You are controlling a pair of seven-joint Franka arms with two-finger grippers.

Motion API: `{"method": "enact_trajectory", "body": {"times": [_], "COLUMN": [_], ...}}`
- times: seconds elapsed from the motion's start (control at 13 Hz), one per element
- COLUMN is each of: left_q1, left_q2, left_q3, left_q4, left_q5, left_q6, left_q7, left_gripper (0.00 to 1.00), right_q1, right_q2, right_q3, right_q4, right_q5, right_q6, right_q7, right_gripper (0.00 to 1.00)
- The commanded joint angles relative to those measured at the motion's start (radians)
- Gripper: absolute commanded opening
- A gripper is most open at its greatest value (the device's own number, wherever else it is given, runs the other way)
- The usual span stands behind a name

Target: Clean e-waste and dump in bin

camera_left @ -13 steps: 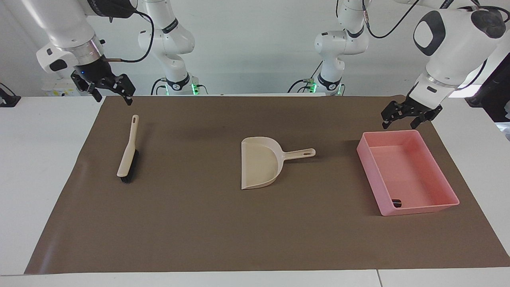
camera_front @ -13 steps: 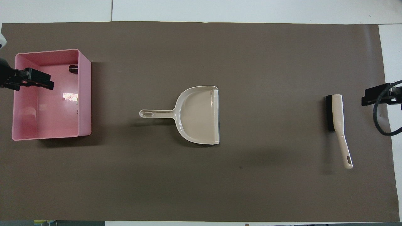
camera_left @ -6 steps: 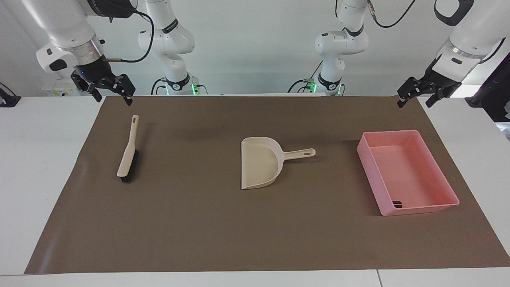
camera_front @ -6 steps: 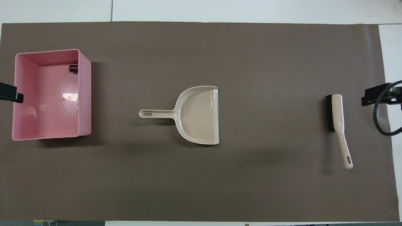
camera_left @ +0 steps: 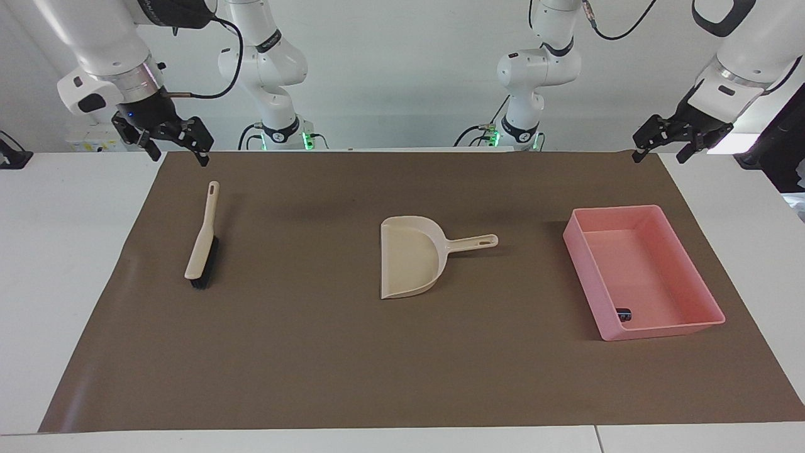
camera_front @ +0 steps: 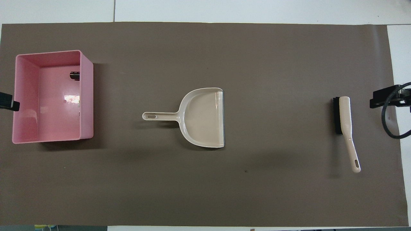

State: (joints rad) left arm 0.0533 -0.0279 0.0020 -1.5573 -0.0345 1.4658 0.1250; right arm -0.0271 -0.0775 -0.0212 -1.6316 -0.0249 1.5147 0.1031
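The pink bin (camera_left: pixel 585 286) stands on the brown mat at the left arm's end; it also shows in the overhead view (camera_front: pixel 86 96). A dark cylinder of e-waste (camera_left: pixel 624 314) lies inside it, in the corner farthest from the robots (camera_front: pixel 74 75). I cannot make out the white part with the orange label. My left gripper (camera_left: pixel 660 154) hangs open and empty, high over the mat's corner nearest the robots; only its tip (camera_front: pixel 6 101) shows from overhead. My right gripper (camera_left: pixel 179 154) (camera_front: pixel 383 98) waits open and empty over the mat's edge at the right arm's end, beside the brush.
A beige dustpan (camera_left: pixel 412 255) lies mid-mat with its handle toward the bin (camera_front: pixel 202 117). A beige brush with black bristles (camera_left: pixel 202 242) lies at the right arm's end (camera_front: pixel 345 120). White table surrounds the brown mat (camera_left: pixel 314 352).
My left gripper has risen from high above the bin's near end and drawn back toward the robots. The dark cylinder has shifted slightly inside the bin. The right arm has not moved.
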Motion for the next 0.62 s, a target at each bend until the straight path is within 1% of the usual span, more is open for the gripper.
{"method": "enact_trajectory", "body": {"times": [0.0,0.31,0.54], "left_q1": [0.002,-0.007,-0.007], "left_q2": [-0.026,-0.018,-0.02], "left_q3": [-0.004,-0.005,-0.005], "left_q4": [-0.03,-0.021,-0.021], "left_q5": [-0.011,-0.008,-0.01], "left_q6": [0.028,0.059,0.054], "left_q7": [0.015,0.013,0.012], "left_gripper": [1.0,1.0,1.0], "right_q1": [-0.014,-0.014,-0.014], "right_q2": [-0.013,-0.013,-0.013], "right_q3": [0.009,0.009,0.009], "right_q4": [-0.016,-0.016,-0.016], "right_q5": [0.011,0.011,0.011], "right_q6": [0.016,0.018,0.019], "right_q7": [-0.026,-0.026,-0.026], "right_gripper": [1.0,1.0,1.0]}}
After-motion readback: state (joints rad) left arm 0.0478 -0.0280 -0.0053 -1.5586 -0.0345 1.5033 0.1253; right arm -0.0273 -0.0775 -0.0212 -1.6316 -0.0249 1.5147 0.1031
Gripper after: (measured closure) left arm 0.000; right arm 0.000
